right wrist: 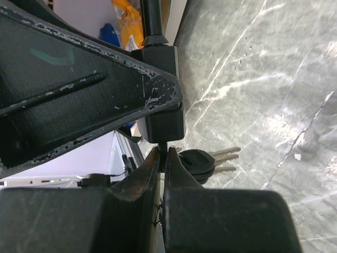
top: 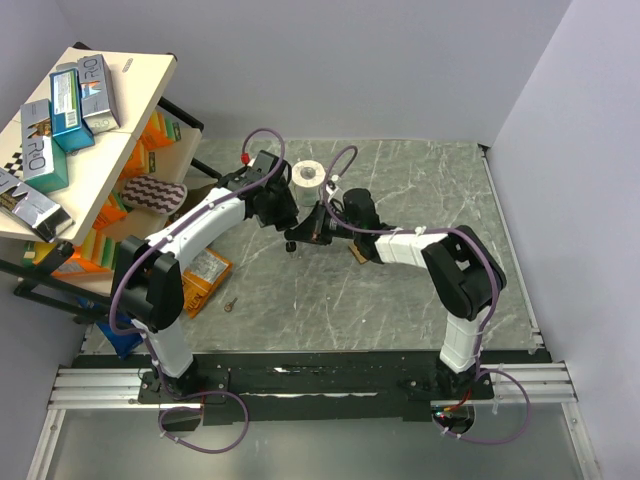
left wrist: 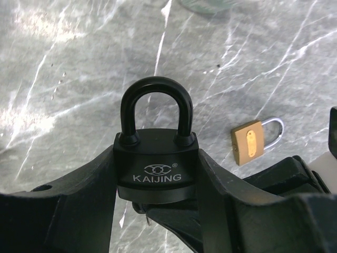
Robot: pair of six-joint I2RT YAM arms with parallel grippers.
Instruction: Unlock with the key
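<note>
A black padlock (left wrist: 157,163) marked KAIJING is clamped by its body between the fingers of my left gripper (left wrist: 157,182), shackle up and both shackle legs seated. In the right wrist view the same padlock (right wrist: 163,89) hangs just above my right gripper (right wrist: 163,154). That gripper is shut on one key of the bunch, whose blade runs up into the lock's underside. The other keys (right wrist: 202,161), black heads and silver blades, dangle beside the fingers. From above, the left gripper (top: 283,215) and the right gripper (top: 310,228) meet at mid-table.
A small brass padlock (left wrist: 253,142) lies on the marble table, also visible from above (top: 357,253). A roll of white tape (top: 307,175) sits behind the grippers. A loose small key (top: 230,305) and an orange packet (top: 205,275) lie left. A shelf (top: 120,130) of boxes stands far left.
</note>
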